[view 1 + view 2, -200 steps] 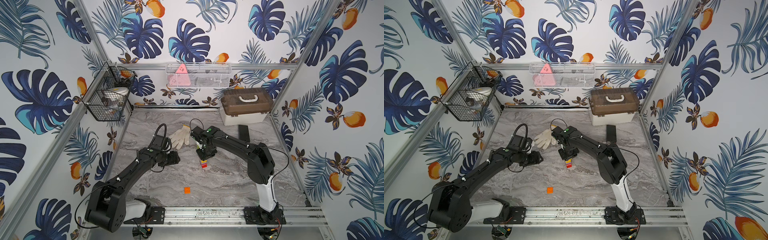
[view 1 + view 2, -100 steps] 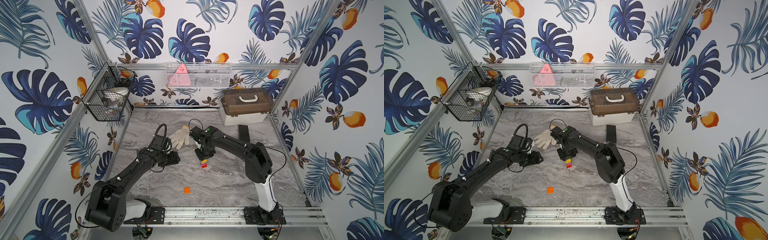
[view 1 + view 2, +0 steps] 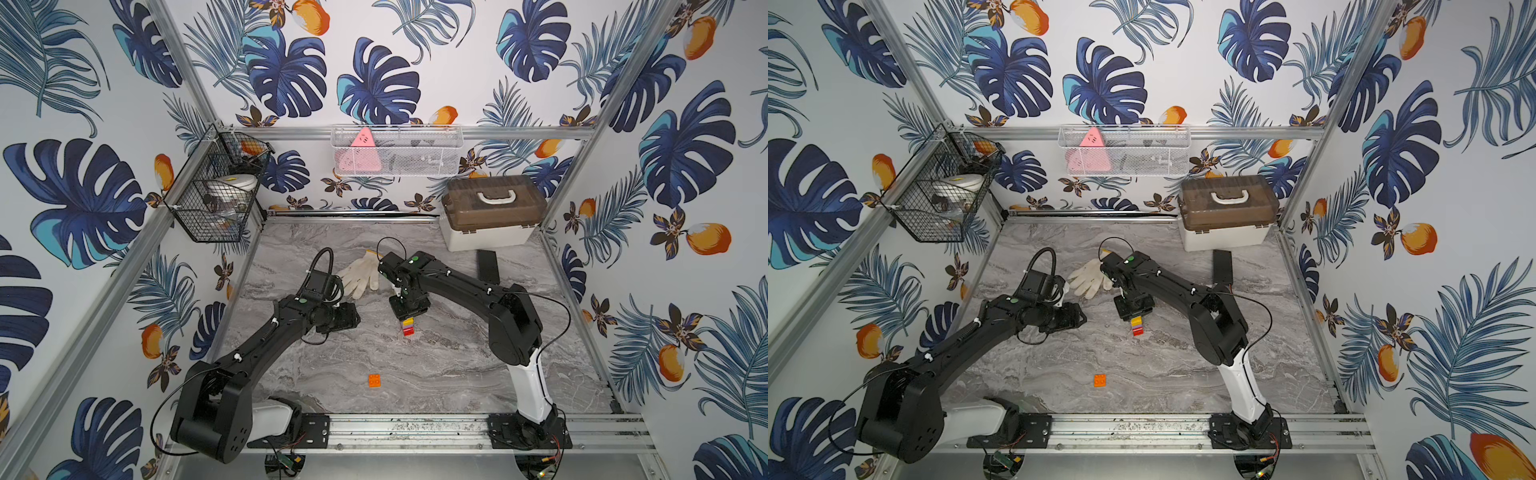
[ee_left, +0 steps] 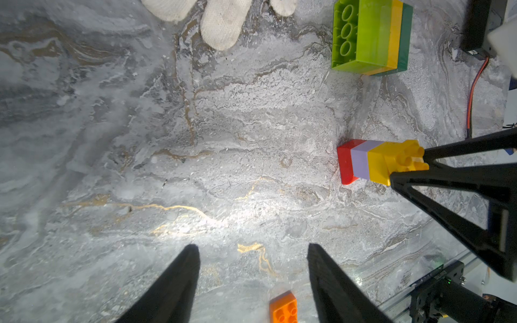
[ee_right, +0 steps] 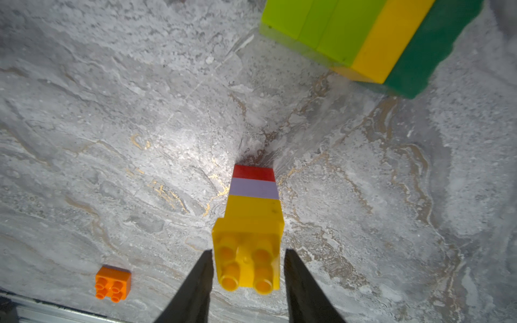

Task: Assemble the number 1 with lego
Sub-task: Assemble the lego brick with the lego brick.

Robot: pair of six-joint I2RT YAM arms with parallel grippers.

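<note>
The right gripper [image 5: 247,251] points down over the middle of the tabletop [image 3: 457,374]. Its black fingers [image 5: 195,288] stand parted on either side of the top yellow brick of the column [image 5: 253,201], and the right wrist view shows a thin gap at each side, so nothing looks clamped. The column stands upright on the tabletop, red at the base, then lilac, then yellow with studs up, and both top views show it just below the gripper [image 3: 408,326] [image 3: 1137,326]. Near the column but apart from it lies the block [image 5: 363,36], tipped on its side with lime, yellow and dark green layers. In the left wrist view its hollow lime underside is exposed [image 4: 372,36]. The left gripper [image 4: 251,246] hovers low to the left of the column with its fingers spread wide and nothing held between them. A single orange brick [image 3: 375,380] sits studs up, well apart from the column, toward the front rail. A white glove [image 3: 359,272] lies flat behind the two grippers. A storage box [image 3: 490,212] with a brown lid stands in the back right corner.
</note>
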